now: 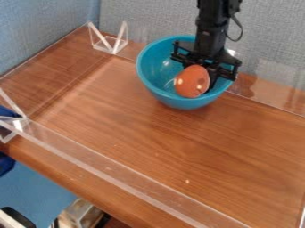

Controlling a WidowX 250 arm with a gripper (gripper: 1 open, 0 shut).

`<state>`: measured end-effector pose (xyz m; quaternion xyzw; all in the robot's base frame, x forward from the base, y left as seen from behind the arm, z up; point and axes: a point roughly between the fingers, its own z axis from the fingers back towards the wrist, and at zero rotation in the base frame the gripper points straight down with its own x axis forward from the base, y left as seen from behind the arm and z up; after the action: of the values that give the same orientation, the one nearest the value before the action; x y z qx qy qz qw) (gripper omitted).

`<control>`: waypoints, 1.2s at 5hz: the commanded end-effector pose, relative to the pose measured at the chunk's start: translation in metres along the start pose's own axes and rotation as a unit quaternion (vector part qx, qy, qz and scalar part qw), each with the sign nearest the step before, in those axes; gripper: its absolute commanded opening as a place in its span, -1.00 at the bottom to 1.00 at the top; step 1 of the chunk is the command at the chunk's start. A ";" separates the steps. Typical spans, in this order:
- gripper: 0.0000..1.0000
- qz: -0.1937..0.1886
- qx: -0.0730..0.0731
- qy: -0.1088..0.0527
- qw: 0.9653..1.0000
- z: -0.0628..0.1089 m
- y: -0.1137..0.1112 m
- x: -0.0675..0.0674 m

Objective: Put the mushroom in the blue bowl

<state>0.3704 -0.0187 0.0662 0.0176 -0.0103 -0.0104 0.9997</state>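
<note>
The blue bowl (161, 78) sits at the back of the wooden table, right of centre. My gripper (194, 73) points straight down over the bowl's right half and is shut on the mushroom (190, 83), whose orange-brown cap faces the camera. The mushroom hangs over the bowl, level with its rim. Its stem is hidden between the black fingers (218, 70).
Clear acrylic walls (143, 176) fence the wooden table (131, 125) on all sides. Two clear triangular brackets (110, 39) stand at the back left corner. A blue clamp (7, 116) shows at the left edge.
</note>
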 end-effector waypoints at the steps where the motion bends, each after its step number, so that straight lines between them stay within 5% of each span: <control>1: -1.00 0.002 -0.001 -0.027 1.000 0.013 0.001 0.013; 6: -1.00 0.003 -0.009 -0.006 1.000 -0.017 0.004 0.031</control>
<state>0.3934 -0.0192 0.0373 0.0101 0.0056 -0.0121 0.9999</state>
